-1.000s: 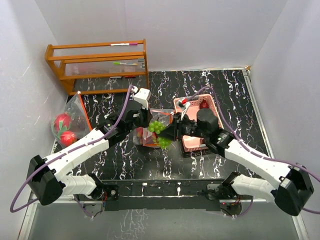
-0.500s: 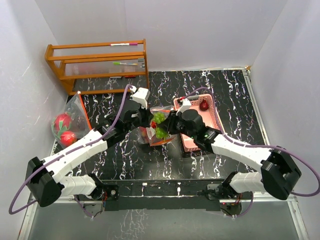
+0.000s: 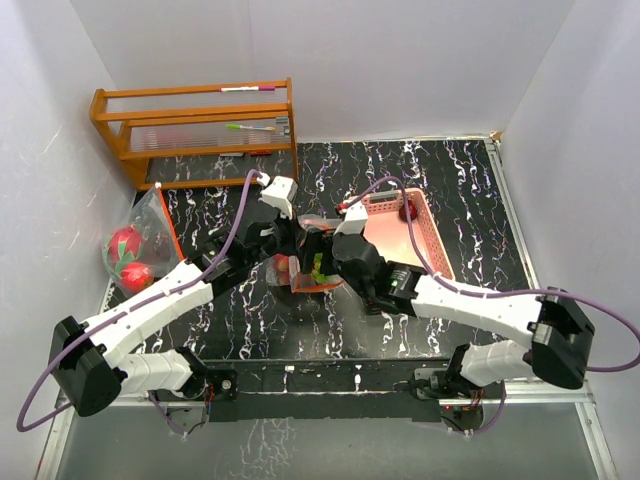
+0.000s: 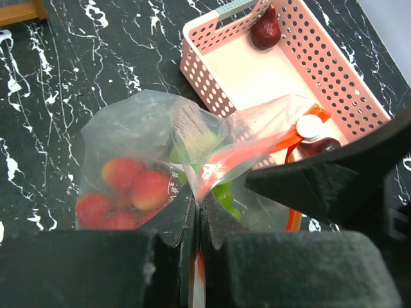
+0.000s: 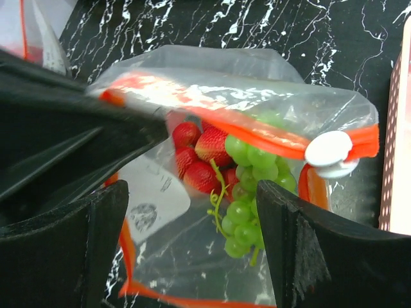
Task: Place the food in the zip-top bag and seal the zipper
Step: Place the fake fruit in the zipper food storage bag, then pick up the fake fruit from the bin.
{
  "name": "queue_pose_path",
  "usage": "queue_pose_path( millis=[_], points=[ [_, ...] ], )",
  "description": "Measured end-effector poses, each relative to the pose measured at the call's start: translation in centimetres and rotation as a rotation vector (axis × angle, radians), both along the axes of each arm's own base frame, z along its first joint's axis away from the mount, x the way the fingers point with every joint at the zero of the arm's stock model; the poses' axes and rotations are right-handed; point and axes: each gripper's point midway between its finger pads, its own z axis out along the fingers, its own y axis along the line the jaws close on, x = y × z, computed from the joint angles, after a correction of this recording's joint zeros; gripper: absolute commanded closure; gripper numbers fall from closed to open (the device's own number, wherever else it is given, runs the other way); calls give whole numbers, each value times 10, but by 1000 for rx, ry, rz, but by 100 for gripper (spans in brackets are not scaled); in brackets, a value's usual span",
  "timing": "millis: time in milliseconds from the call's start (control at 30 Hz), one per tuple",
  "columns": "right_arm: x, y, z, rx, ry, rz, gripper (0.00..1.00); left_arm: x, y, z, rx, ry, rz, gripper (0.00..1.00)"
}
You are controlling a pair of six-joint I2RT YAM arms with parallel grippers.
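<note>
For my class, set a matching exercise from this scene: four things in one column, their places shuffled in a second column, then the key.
1. green grapes
2. dark red fruit
3. dragon fruit
4. white slider

A. in the pink basket
B. on the orange zipper
C. inside the zip-top bag
D. in the other bag, far left of the overhead view

Pairs: 1-C, 2-A, 3-D, 4-B

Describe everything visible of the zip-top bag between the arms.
Clear plastic bag, orange zipper strip, white slider at one end, mouth unsealed. It sits on the black marbled table beside the pink basket, holding red fruits and green grapes. The left tool is shut on its rim; the open right tool is at its mouth.
</note>
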Motion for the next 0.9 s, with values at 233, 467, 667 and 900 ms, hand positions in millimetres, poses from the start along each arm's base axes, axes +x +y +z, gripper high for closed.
queue_pose_path(
  millis=[233, 467, 667, 900],
  points=[
    [-38, -18, 54, 77, -66, 22, 18, 1, -3, -9, 18, 16, 0, 100],
    [-46, -76, 91, 156, -122, -105, 15, 3, 2, -17, 52, 27, 18, 100],
    [-20, -120, 58, -36, -89, -307, 7, -1, 9, -12, 66, 13, 17, 100],
    [66, -201, -6, -244, 85, -556, 8, -6, 14, -1, 53, -7, 14, 100]
  ],
)
